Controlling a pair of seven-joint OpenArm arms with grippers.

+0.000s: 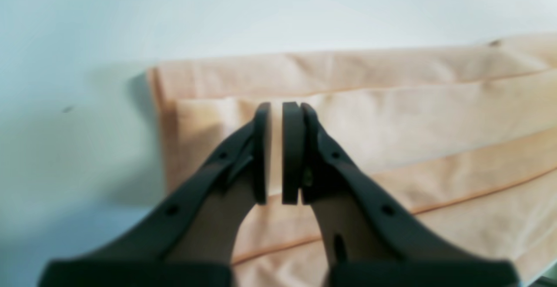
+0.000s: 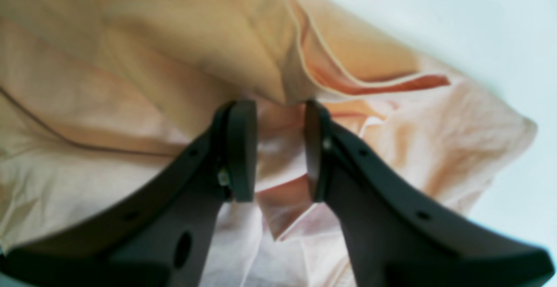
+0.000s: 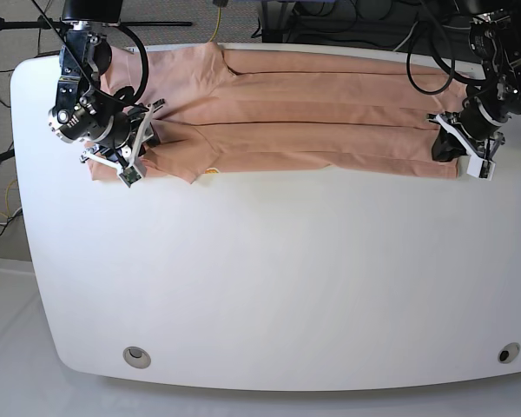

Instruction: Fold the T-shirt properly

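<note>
Left tool (image 1: 276,152) clenched empty above shirt (image 3: 313,113) hem end | right tool (image 2: 278,152) part-spread astride bunched sleeve fabric, grip uncertain | shirt lies as long band across far edge of desk (image 3: 260,287) | one tool per end, long axis between them

A white table (image 3: 260,287) carries the peach T-shirt (image 3: 304,130) along its far edge.
</note>
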